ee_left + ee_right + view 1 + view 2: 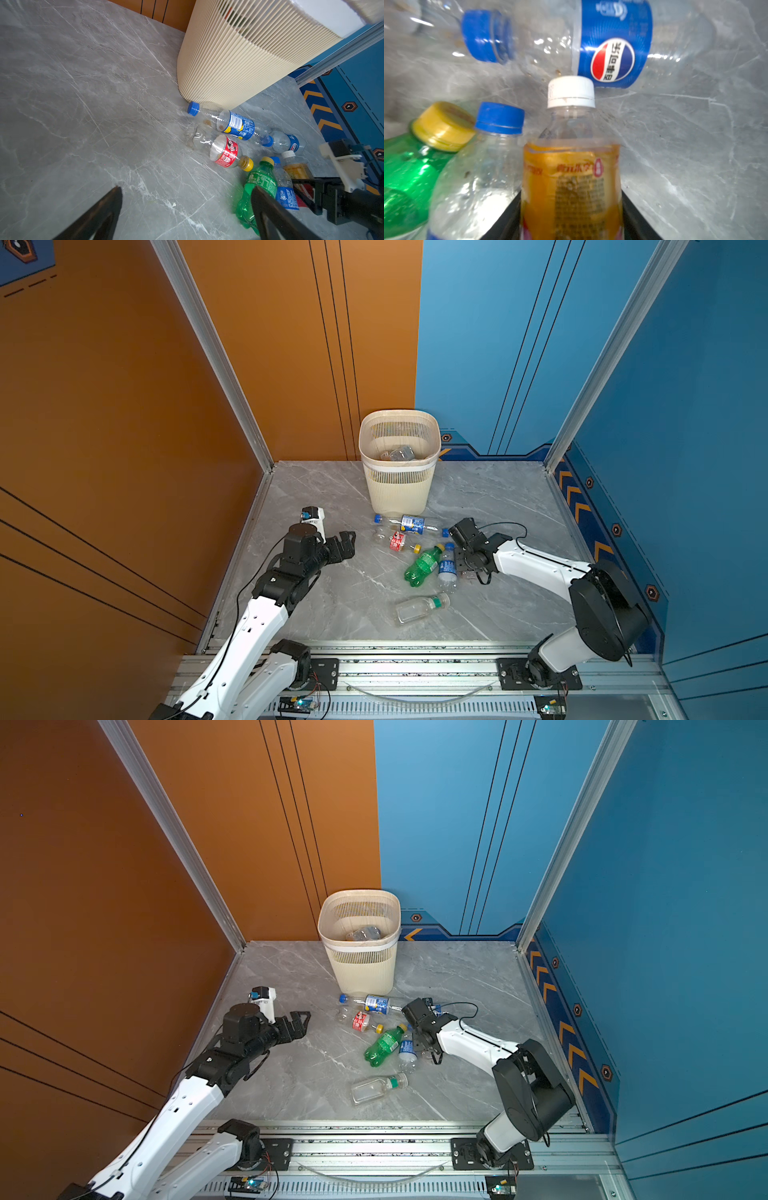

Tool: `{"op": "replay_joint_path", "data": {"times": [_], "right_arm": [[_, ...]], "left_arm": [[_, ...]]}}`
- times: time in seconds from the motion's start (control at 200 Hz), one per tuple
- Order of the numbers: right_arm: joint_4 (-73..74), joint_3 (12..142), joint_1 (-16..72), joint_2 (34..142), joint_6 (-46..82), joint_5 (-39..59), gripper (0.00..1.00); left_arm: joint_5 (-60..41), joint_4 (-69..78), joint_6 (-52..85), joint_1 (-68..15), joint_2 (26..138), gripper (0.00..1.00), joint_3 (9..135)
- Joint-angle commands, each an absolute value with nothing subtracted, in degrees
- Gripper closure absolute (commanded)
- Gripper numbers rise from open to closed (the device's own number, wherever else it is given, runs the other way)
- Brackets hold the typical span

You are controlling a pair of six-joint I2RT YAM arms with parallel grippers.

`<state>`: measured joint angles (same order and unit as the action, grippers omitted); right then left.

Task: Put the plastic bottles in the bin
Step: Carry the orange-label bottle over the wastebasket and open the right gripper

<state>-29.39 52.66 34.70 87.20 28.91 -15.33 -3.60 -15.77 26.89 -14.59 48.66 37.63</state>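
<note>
Grey marble surface. The bin stands upright at its 12 o'clock edge, with at least one clear bottle already lying inside. The left arm comes in from 7 o'clock, wrist roughly level, and hangs over bare surface at 9 o'clock of the bottle cluster. The right arm comes in from 5 o'clock, elbow high, wrist pitched down into the cluster's 3 o'clock side. The loose plastic bottles lie on their sides:
- a blue-and-yellow-labelled one is close against the bin's foot at its 6 o'clock;
- a red-labelled one lies beside that;
- a green bottle and a blue-labelled clear one lie side by side;
- a green-capped clear one lies apart at the cluster's 6 o'clock.

Step in hand, as I read it: pick-up. The right gripper pinches the orange-labelled bottle across its label, a jaw against each side, white cap pointing away from the wrist. The left gripper is spread wide and holds nothing. The next move calls for a straight lift clear of the neighbours lying close beside the held bottle. Then comes a carry toward 12 o'clock, high enough to pass the bin's rim.
</note>
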Motion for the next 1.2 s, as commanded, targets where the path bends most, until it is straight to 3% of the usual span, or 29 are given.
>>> {"op": "replay_joint_path", "data": {"times": [0.0,0.26,0.461,0.856,1.031,1.192], "right_arm": [[-34.0,56.6,36.0,82.4,29.3,-18.5,0.42],[-38.3,66.6,39.6,72.6,28.9,-22.2,0.41],[-33.9,79.2,42.4,74.4,25.5,-21.4,0.41],[-27.9,116.5,40.6,101.1,18.7,-14.9,0.4],[-32.5,135.0,36.6,114.3,18.1,-12.5,0.4],[-33.1,141.9,35.2,120.9,18.0,-10.9,0.4]], "left_arm": [[-2.8,-16.5,27.7,-13.9,48.9,0.02,36.3],[-2.9,-16.6,29.5,-12.9,48.8,0.03,34.3],[-2.9,-17.2,30.6,-12.5,47.2,0.02,32.7],[-2.5,-19.9,32.7,-12.1,42.0,0.02,30.9],[-2.3,-21.9,32.9,-11.6,39.4,0.03,30.4],[-2.3,-21.9,33.6,-11.4,38.7,0.02,30.1]]}}
